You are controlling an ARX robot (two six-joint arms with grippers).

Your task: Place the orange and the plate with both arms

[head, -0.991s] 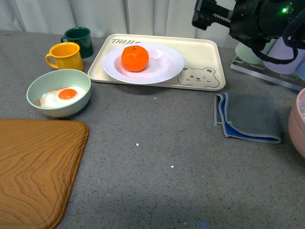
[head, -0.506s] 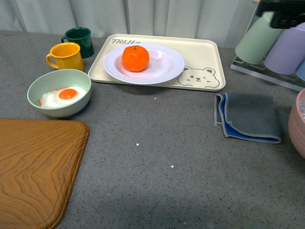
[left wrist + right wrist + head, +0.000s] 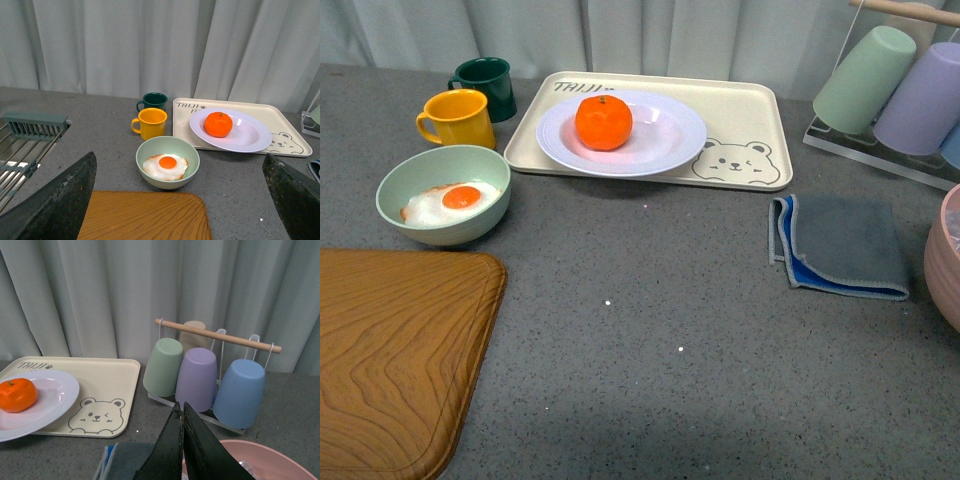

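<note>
Pincers first: our left pincer point(image 3: 180, 200) gapes wide, empty; right pincer point(image 3: 182, 450) pressed closed, empty. Orange point(image 3: 603, 122) sits on plate point(image 3: 621, 132) atop tray point(image 3: 750, 110), grey bench point(image 3: 650, 300), curtains point(image 3: 100, 295) behind.

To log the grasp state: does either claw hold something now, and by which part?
Nothing is held. The left claw is wide open and the right claw is shut empty.

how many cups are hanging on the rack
4. On the rack, a green cup, a purple cup and a blue cup hang in front, with a beige cup mostly hidden behind; more may be hidden.
</note>
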